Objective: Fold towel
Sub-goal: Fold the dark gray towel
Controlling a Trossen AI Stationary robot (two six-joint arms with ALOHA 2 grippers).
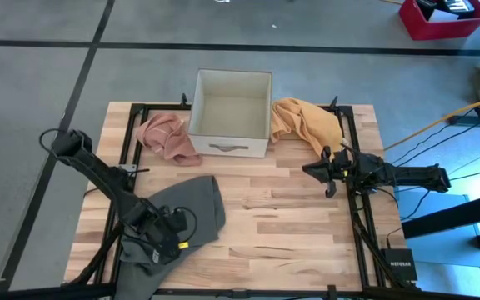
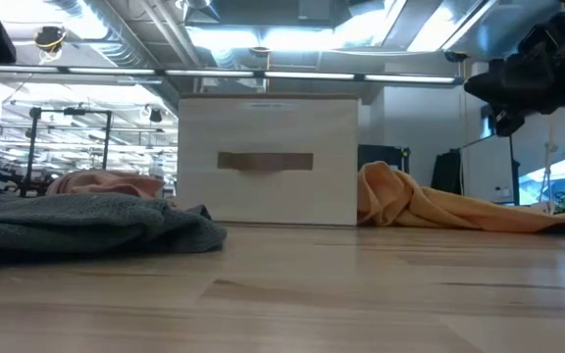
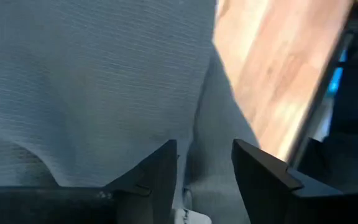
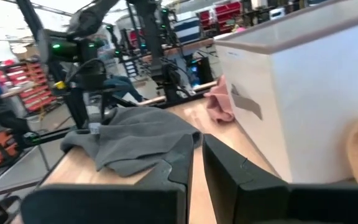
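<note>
High view. The grey towel (image 1: pixel 186 215) lies bunched at the counter's (image 1: pixel 290 225) near-left corner, its long axis running diagonally from that corner toward the counter's middle. Its lower end spills over the near edge and the towel's middle is covered by the left arm. The left pincer (image 1: pixel 169 236) hovers above the towel's near part; its finger gap cannot be read from this height. The white box (image 1: pixel 231 112) stands at the middle of the far edge, a pink cloth (image 1: pixel 166 137) touching its left side and an orange cloth (image 1: pixel 307 123) touching its right. The right pincer (image 1: pixel 325 173) hovers near the right edge, well apart from the towel. The counter's centre and near-right quarter are bare wood.

Low view. The towel (image 2: pixel 86 227) lies low and flat at the left, cut off by the frame. The box (image 2: pixel 268 160) stands behind it, with the orange cloth (image 2: pixel 439 208) to its right. The right arm shows dark at the upper right, its fingers hard to make out.

Left wrist view. The left pincer (image 3: pixel 204 165) stands parted over towel fabric (image 3: pixel 92 81), gripping nothing. Bare counter (image 3: pixel 272 68) shows beside the towel's edge.

Right wrist view. The right pincer (image 4: pixel 197 155) is nearly closed and empty, a narrow gap between its fingers. The towel (image 4: pixel 135 137) lies beyond it, beneath the left arm.
</note>
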